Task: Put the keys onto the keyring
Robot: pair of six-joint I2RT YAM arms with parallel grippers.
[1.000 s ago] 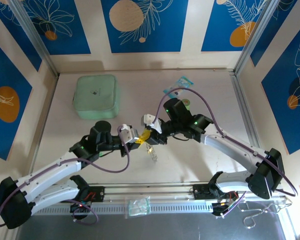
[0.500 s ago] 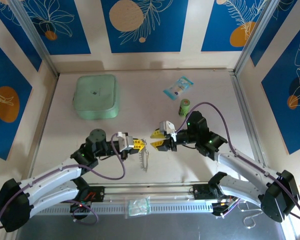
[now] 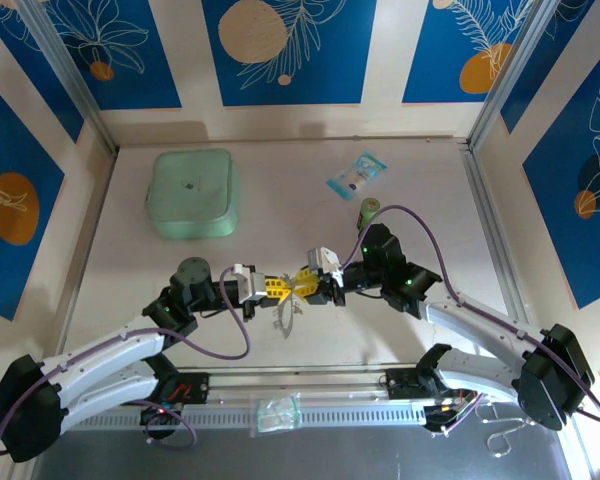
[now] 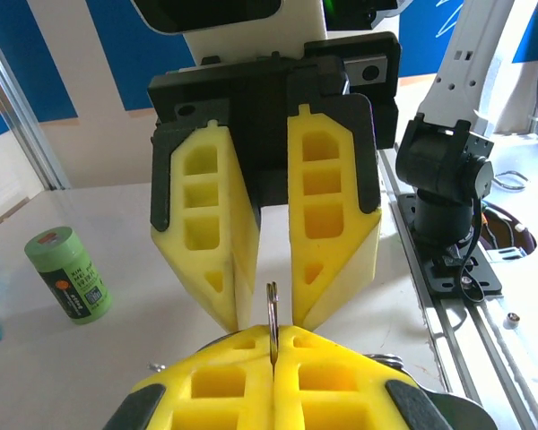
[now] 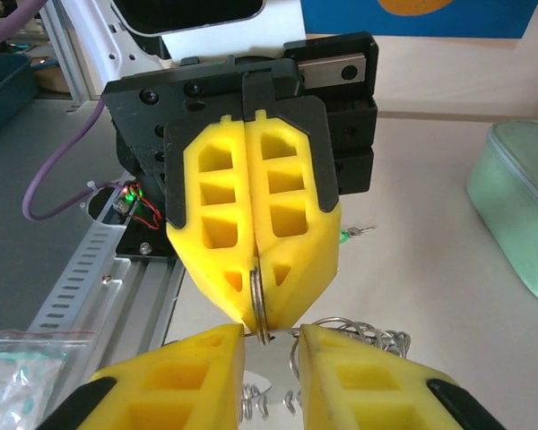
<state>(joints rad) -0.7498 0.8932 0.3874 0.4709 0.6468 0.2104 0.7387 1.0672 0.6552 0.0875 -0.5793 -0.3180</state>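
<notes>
In the left wrist view my left gripper (image 4: 272, 339) is shut on a thin silvery ring of the keyring (image 4: 272, 305), which stands edge-on above its tips. The right gripper's yellow fingers (image 4: 327, 224) face it, open, one on each side of that ring. From the right wrist view, my right gripper (image 5: 271, 333) is open, and the left gripper (image 5: 256, 313) pinches the ring ahead; wire loops of the keyring (image 5: 341, 333) hang beside it. A tiny green key (image 5: 345, 236) lies on the table beyond. The yellow key is hidden. From above, both grippers (image 3: 283, 287) (image 3: 308, 283) meet, the keyring (image 3: 288, 315) dangling below.
A mint-green case (image 3: 190, 193) sits at the back left, a blue packet (image 3: 357, 175) and an upright green cylinder (image 3: 368, 211) at the back right. A small plastic bag (image 3: 277, 412) lies on the front rail. The right arm's base (image 4: 444, 188) stands close to the right.
The right gripper has come down and moved left until its open fingers straddle the ring held by the left gripper. The left arm has hardly moved in the last half second.
</notes>
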